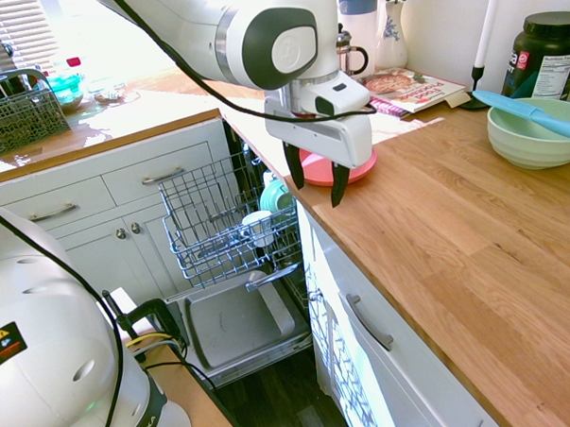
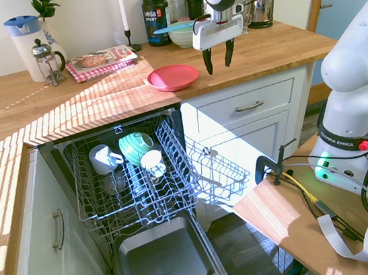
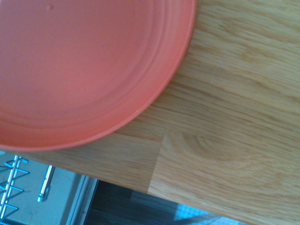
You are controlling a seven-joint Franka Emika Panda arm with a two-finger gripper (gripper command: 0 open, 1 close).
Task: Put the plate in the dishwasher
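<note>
red plate [image 2: 173, 77] just chilling on the wood counter [image 2: 258, 53] near the edge, claw [image 2: 219, 59] hanging beside it with fingers spread wide, dishwasher [image 2: 165, 262] door down, rack [image 2: 132, 178] pulled out with cups in it

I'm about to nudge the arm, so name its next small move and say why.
Probably shift the open tool sideways over the near rim of the plate, before any lowering. The second exterior view shows the fingers hanging beside the plate, above the counter, with nothing between them; the dishwasher's rack is already pulled out.
</note>
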